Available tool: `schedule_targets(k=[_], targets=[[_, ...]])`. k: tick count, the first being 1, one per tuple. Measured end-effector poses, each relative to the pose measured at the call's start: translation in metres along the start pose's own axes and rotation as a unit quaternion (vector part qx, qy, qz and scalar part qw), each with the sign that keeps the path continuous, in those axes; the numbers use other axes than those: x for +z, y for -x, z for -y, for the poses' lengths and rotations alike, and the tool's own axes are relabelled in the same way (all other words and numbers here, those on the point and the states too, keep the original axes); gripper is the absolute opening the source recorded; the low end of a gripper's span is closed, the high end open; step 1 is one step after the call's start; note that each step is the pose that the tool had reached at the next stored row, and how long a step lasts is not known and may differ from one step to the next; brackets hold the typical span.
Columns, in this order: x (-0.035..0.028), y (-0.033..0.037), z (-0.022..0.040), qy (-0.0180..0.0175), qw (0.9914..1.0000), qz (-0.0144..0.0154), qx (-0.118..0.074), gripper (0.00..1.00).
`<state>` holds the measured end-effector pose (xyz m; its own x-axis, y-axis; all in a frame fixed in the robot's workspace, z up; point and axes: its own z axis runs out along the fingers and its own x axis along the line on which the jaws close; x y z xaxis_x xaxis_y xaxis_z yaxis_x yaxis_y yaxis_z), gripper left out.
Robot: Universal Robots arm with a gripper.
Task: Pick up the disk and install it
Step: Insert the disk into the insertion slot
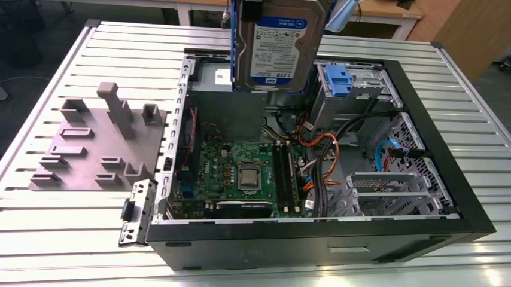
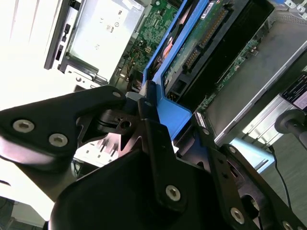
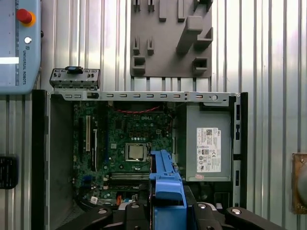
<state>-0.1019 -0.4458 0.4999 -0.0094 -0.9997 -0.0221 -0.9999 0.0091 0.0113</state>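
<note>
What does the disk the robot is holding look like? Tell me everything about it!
The disk is a flat, silvery metal rectangle with a white-and-blue label on its face and a blue plastic frame along its edges. In the second wrist view, its other face shows a green circuit board and a row of connector pins. It hangs upright in the air above the open computer case and appears clear of it. The gripper is shut on the blue frame at one end.

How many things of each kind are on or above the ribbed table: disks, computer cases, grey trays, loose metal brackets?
disk, held in the claw: 1
computer case: 1
grey tray: 1
loose metal bracket: 1
total: 4
</note>
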Motion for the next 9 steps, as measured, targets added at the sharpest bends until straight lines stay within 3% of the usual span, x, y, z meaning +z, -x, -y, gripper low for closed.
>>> schedule_targets(k=[5, 9], targets=[[0.0004, -0.0067, 0.0001, 0.0000, 1.00000, -0.0001, 0.000, 0.36], [0.0017, -0.0077, 0.0018, 0.0000, 1.00000, -0.0001, 0.000, 0.36]])
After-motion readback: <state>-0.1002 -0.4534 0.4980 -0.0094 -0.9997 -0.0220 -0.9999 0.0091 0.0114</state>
